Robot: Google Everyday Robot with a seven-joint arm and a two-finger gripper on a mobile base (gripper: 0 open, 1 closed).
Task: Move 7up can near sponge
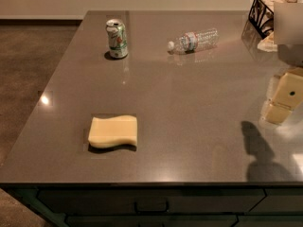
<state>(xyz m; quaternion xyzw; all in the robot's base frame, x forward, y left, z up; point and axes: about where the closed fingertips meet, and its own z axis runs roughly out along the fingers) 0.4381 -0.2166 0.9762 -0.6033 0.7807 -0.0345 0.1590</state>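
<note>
The 7up can point(117, 38) stands upright at the far left of the grey countertop point(189, 108); it has a silver top and green and white sides. The pale yellow sponge point(113, 131) lies flat near the front left, well in front of the can. My gripper point(282, 98), cream-coloured, hangs above the counter at the right edge of the view. It is far from both the can and the sponge and holds nothing that I can see.
A clear plastic water bottle point(193, 40) lies on its side at the back middle. A black wire holder point(265, 11) stands at the back right corner. The counter's left and front edges drop off; drawers point(151, 206) sit below the front.
</note>
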